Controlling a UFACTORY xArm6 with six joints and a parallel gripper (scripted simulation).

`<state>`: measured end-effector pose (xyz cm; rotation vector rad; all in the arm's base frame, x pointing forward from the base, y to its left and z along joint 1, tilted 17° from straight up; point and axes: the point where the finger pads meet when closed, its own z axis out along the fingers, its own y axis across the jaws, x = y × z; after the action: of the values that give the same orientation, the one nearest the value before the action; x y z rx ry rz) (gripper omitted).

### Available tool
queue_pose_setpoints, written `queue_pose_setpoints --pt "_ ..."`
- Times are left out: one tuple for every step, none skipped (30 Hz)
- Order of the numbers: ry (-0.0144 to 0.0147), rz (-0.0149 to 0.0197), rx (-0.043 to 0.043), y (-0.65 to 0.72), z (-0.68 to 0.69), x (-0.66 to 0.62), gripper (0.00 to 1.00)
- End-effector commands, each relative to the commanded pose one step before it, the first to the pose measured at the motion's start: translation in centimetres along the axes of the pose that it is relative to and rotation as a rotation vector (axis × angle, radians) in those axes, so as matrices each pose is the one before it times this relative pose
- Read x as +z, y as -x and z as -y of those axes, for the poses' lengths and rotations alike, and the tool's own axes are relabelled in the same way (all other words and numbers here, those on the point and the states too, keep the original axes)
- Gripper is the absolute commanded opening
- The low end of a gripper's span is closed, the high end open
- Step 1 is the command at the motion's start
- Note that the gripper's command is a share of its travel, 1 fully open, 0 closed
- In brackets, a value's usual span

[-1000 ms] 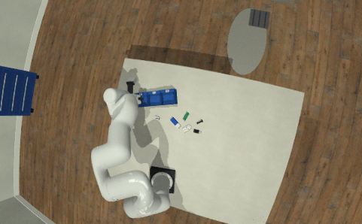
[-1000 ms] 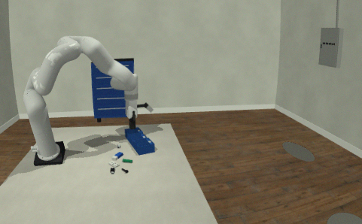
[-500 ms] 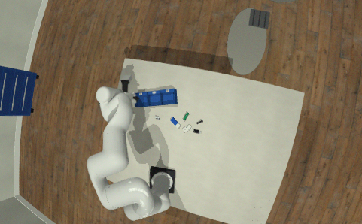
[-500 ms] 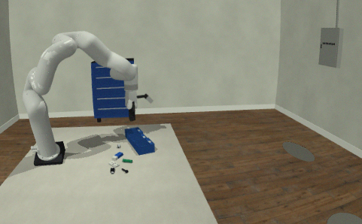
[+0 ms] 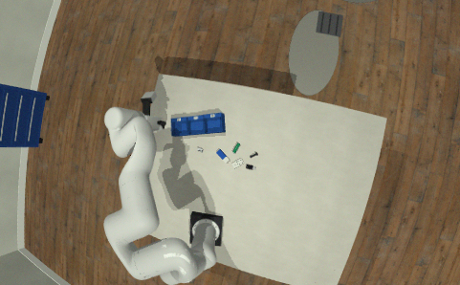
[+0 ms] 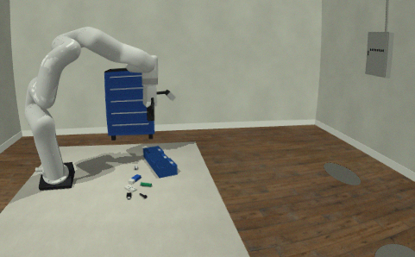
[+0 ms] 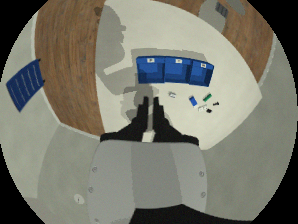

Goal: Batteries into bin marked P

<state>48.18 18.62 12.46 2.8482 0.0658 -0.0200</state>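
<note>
A blue bin block with three compartments stands on the pale mat. Its label tags are too small to read. Several small things lie in front of it. Among them are a blue-and-white cylinder, a green cylinder and a white piece. There are also two black pieces and a tiny white piece. My gripper is slightly open with nothing visible between its fingers. It hangs high above the mat, beside the bin block's left end.
The arm's base stands on the mat's near edge. A blue drawer cabinet stands by the back wall, off the mat. Wooden floor surrounds the mat.
</note>
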Motion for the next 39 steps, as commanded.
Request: queue_pose_setpoints --pt "0.00068 -0.00013 0.00048 -0.049 -0.010 -0.494 0.07" --pt "0.00000 0.00000 0.00000 0.000 0.000 0.000 0.07" --pt "-0.00002 -0.00003 0.00000 0.005 -0.002 0.006 0.07" --pt "0.00001 0.00001 0.00000 -0.002 0.001 -0.002 0.07" --pt "0.00000 0.00000 0.00000 0.000 0.000 0.000 0.07" --pt "0.00000 0.00000 0.00000 0.000 0.000 0.000 0.07" --pt "0.00001 0.00001 0.00000 -0.003 0.001 -0.003 0.07" --pt "0.00007 0.00003 0.05000 0.263 -0.712 0.335 0.28" --pt "0.00006 0.00001 0.05000 0.230 -0.726 0.337 0.28" --pt "0.00006 0.00001 0.05000 0.195 -0.737 0.338 0.28" --pt "0.00003 0.00006 0.02089 0.159 -0.746 0.338 0.28" --pt "0.00003 0.00028 0.01751 0.144 -0.749 0.338 0.28" --pt "0.00013 0.00069 0.02306 0.135 -0.756 0.342 0.28" --pt "0.00032 0.00114 0.02585 0.111 -0.754 0.338 0.28" --pt "0.00054 0.00151 0.02634 0.092 -0.757 0.338 0.28" --pt "0.00073 0.00176 0.02595 0.071 -0.759 0.339 0.28" --pt "0.00083 0.00185 0.02563 0.051 -0.761 0.340 0.28" --pt "0.00086 0.00186 0.02553 0.031 -0.762 0.340 0.28" --pt "0.00045 0.00083 0.02549 0.012 -0.763 0.341 0.28" --pt "0.00025 0.00045 0.02550 -0.007 -0.729 0.328 0.28" --pt "0.00005 0.00007 0.02548 -0.025 -0.720 0.325 0.28" --pt "0.00000 0.00000 0.00000 0.000 0.000 0.000 0.28" --pt "0.00000 0.00000 0.00000 0.000 0.000 0.000 0.28" --pt "-0.00150 -0.00266 0.07514 -0.054 -0.835 0.370 0.28" --pt "-0.00094 -0.00171 0.02111 -0.102 -0.756 0.341 0.28" --pt "-0.00138 -0.00239 0.02020 -0.117 -0.754 0.340 0.28" --pt "-0.00169 -0.00295 0.01924 -0.131 -0.752 0.339 0.28" --pt "0.00007 -0.00003 0.00000 -0.145 -0.750 0.338 0.28" --pt "0.00007 -0.00003 0.00000 -0.145 -0.750 0.338 0.28" --pt "0.00007 -0.00003 0.00000 -0.145 -0.750 0.338 0.28" --pt "0.00007 -0.00003 0.00000 -0.145 -0.750 0.339 0.28" --pt "0.00007 -0.00003 0.00000 -0.140 -0.727 0.329 0.28" --pt "0.00007 -0.00003 0.00000 -0.136 -0.707 0.320 0.28" --pt "0.00004 -0.00001 -0.00001 -0.145 -0.716 0.327 0.28" --pt "0.00007 -0.00002 0.00000 -0.140 -0.725 0.328 0.28" --pt "0.00007 -0.00002 0.00000 -0.140 -0.726 0.328 0.28" --pt "0.00007 -0.00002 0.00000 -0.139 -0.721 0.326 0.28" --pt "0.00007 -0.00002 0.00000 -0.137 -0.716 0.324 0.28" --pt "0.00000 0.00000 0.00000 0.000 0.000 0.000 0.28"
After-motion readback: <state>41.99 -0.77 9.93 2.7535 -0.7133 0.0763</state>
